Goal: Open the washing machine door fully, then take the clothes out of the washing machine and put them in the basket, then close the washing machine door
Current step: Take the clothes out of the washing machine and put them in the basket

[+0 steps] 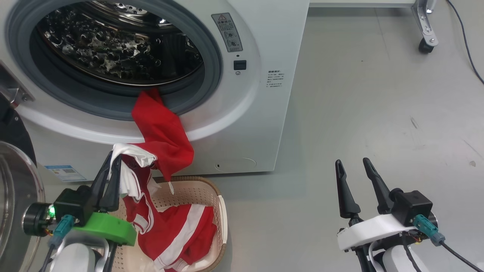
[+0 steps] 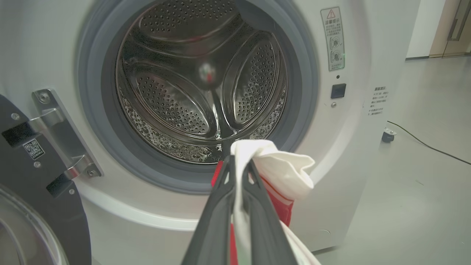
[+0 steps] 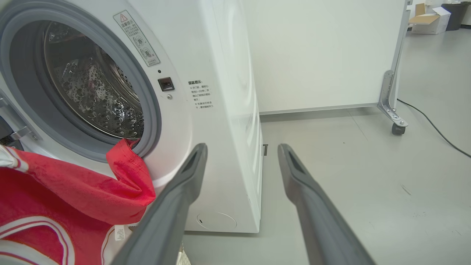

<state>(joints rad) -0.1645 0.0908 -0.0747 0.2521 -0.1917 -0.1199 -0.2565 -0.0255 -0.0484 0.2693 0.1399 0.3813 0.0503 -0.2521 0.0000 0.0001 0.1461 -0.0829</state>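
The white washing machine [image 1: 264, 94] stands with its steel drum [image 1: 117, 45] exposed; its black door [image 1: 15, 196] hangs swung out at the left, glass porthole showing. Red clothes with white stripes [image 1: 162, 136] trail from the grey gasket down into the cream basket [image 1: 217, 211] on the floor below. My left gripper [image 1: 113, 160] is shut on a white fold of the clothes [image 2: 279, 165], held above the basket in front of the drum opening [image 2: 202, 84]. My right gripper [image 1: 353, 166] stands open over bare floor to the right, holding nothing; its fingers [image 3: 301, 176] frame the machine's side [image 3: 228, 92].
A wheeled metal frame leg [image 1: 425, 34] stands at the far right with a black cable [image 1: 467, 41] running across the grey floor. The door hinge bracket [image 2: 59, 129] sits at the machine's left. A white partition [image 3: 323, 51] stands behind the machine.
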